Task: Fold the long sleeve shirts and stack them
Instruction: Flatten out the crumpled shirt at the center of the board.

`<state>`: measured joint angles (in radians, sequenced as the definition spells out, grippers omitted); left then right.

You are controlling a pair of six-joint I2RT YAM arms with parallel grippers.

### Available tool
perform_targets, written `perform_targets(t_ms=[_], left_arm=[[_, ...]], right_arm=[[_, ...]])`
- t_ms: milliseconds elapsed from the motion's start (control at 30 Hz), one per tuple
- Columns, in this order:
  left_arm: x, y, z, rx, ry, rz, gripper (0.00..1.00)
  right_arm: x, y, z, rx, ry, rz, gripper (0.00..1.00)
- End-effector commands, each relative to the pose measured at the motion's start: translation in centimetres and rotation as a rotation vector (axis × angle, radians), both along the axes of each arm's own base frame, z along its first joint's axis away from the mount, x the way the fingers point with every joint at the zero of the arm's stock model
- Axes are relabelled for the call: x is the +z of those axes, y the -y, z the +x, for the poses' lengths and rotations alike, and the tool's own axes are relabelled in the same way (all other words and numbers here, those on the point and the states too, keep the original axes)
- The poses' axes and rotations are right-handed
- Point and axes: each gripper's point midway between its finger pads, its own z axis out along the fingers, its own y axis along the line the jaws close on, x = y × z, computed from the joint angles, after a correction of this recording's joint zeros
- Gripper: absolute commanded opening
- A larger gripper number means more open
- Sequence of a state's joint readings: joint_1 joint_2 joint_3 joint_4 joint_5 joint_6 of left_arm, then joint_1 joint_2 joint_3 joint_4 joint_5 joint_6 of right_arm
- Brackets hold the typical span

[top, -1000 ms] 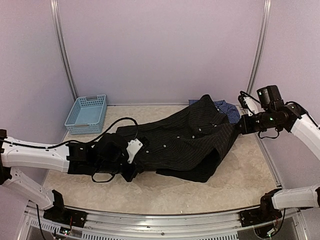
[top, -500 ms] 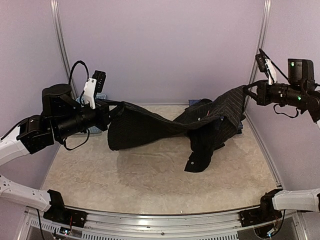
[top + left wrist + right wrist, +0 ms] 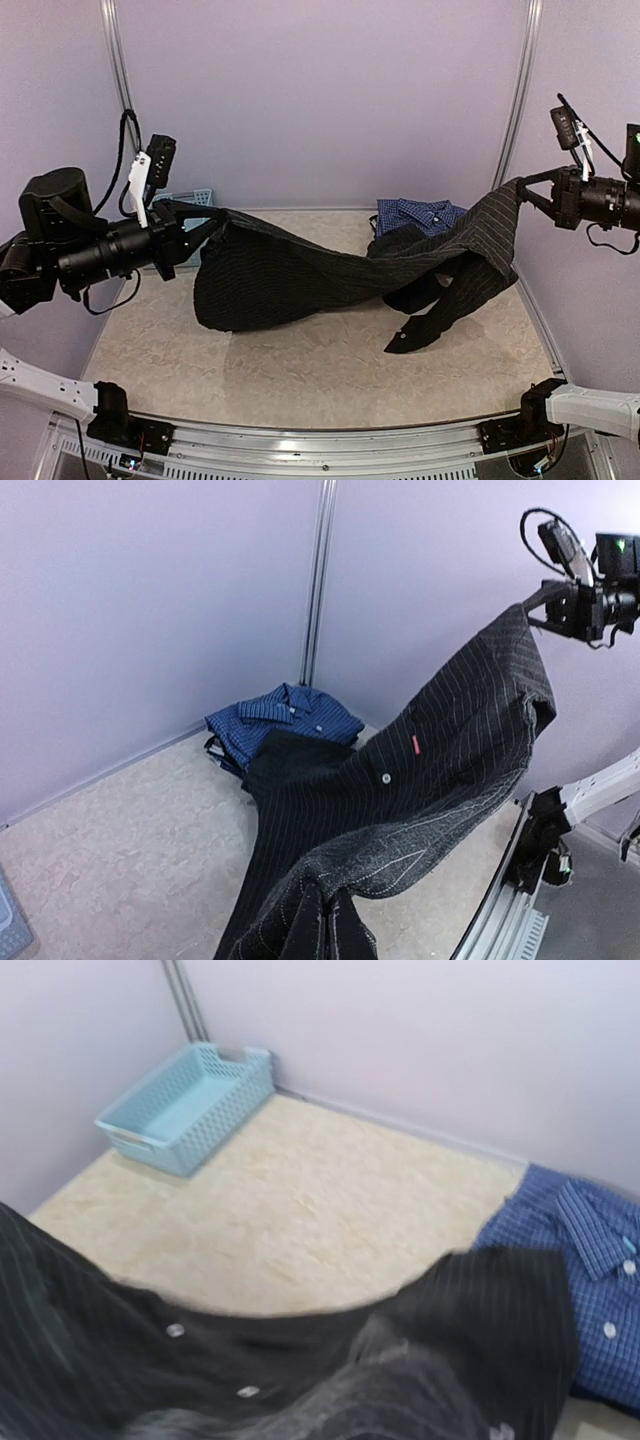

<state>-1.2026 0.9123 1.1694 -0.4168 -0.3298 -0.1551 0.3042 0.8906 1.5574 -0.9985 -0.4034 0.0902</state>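
Note:
The black pinstriped shirt hangs stretched in the air between both arms, sagging in the middle, one sleeve dangling to the table at the right. My left gripper is shut on its left end, high above the table's left side. My right gripper is shut on its right end, high at the far right. In the left wrist view the shirt shows a red tag and a white button. The blue checked shirt lies folded at the back right, also in the left wrist view and right wrist view.
A light blue plastic basket stands at the back left, mostly hidden behind my left arm in the top view. Purple walls enclose the beige table. A metal rail runs along the near edge.
Both arms have risen and pulled apart, lifting the black shirt off the table and stretching it. The blue shirt, earlier mostly covered, now lies exposed.

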Motion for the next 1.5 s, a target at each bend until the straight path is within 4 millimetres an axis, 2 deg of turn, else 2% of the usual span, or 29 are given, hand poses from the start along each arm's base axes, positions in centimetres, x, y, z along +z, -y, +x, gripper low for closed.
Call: perform_targets(t_ms=[0, 267, 367, 533, 800, 967, 1033, 1100, 1167, 1233, 1300, 1467], left_arm=[[5.4, -2.8, -1.8, -0.023, 0.022, -0.153, 0.00], [9.4, -4.0, -4.9, -0.175, 0.068, -0.264, 0.00], [11.0, -4.9, -5.7, -0.201, 0.101, -0.314, 0.00], [12.7, -6.0, -6.3, -0.216, 0.139, -0.352, 0.00], [15.4, -7.4, -7.9, -0.269, 0.216, -0.422, 0.00], [16.0, -8.3, -7.4, -0.224, 0.232, -0.424, 0.00], [15.7, -8.3, -6.6, -0.179, 0.225, -0.410, 0.00], [15.4, -8.5, -5.4, -0.105, 0.212, -0.391, 0.00], [14.7, -8.7, -3.7, -0.008, 0.195, -0.361, 0.00], [13.8, -9.1, -2.0, 0.102, 0.179, -0.328, 0.00], [13.0, -9.1, -0.9, 0.169, 0.175, -0.285, 0.00], [11.4, -8.3, 0.7, 0.252, 0.160, -0.207, 0.00]], right_arm=[[2.7, 0.0, -3.5, 0.067, 0.060, 0.029, 0.00], [8.5, 0.0, -9.2, 0.172, 0.195, 0.146, 0.00], [10.4, 0.5, -10.4, 0.160, 0.234, 0.171, 0.00], [13.1, 0.3, -12.3, 0.214, 0.286, 0.227, 0.00], [15.4, -0.9, -14.4, 0.344, 0.314, 0.308, 0.00], [16.4, -1.4, -15.6, 0.421, 0.332, 0.341, 0.00], [16.5, -1.4, -15.2, 0.413, 0.327, 0.344, 0.00], [16.1, -1.3, -13.9, 0.370, 0.307, 0.337, 0.00], [15.0, -0.9, -11.4, 0.268, 0.259, 0.313, 0.00], [13.3, 0.3, -7.6, 0.099, 0.201, 0.270, 0.00], [11.9, 0.8, -5.7, 0.034, 0.167, 0.226, 0.00], [10.5, 0.6, -4.2, 0.016, 0.147, 0.207, 0.00]])
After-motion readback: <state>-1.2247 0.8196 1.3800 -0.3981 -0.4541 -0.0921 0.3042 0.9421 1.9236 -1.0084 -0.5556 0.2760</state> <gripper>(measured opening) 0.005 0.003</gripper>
